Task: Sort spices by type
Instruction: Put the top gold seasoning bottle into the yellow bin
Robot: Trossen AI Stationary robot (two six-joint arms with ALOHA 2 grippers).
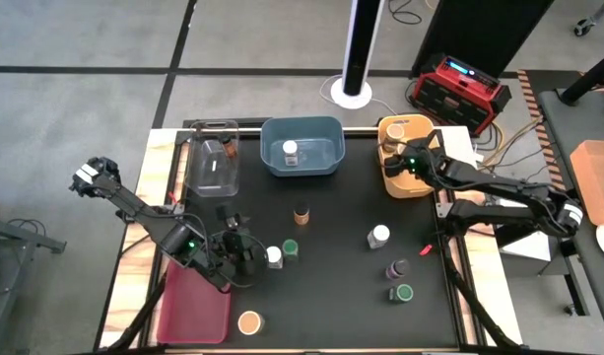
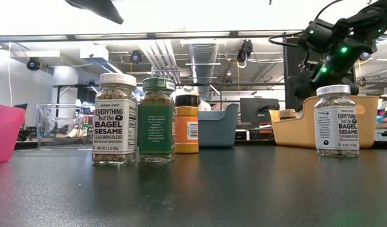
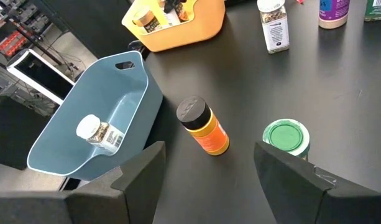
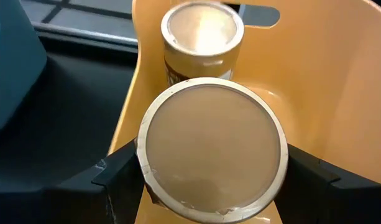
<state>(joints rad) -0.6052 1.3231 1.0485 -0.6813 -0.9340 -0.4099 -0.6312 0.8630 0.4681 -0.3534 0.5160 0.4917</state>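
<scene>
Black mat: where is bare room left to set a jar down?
Bare mat runs between the tan-lidded jar and green-lidded jar, also between blue bin and white-lidded jar. It is crowded around the left gripper.

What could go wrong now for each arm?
1. The right gripper holds a tan-lidded jar over the yellow bin, close to another jar standing there; lowering may knock it.
2. The left gripper's open jaws may tip the green-lidded jar beside them.
</scene>
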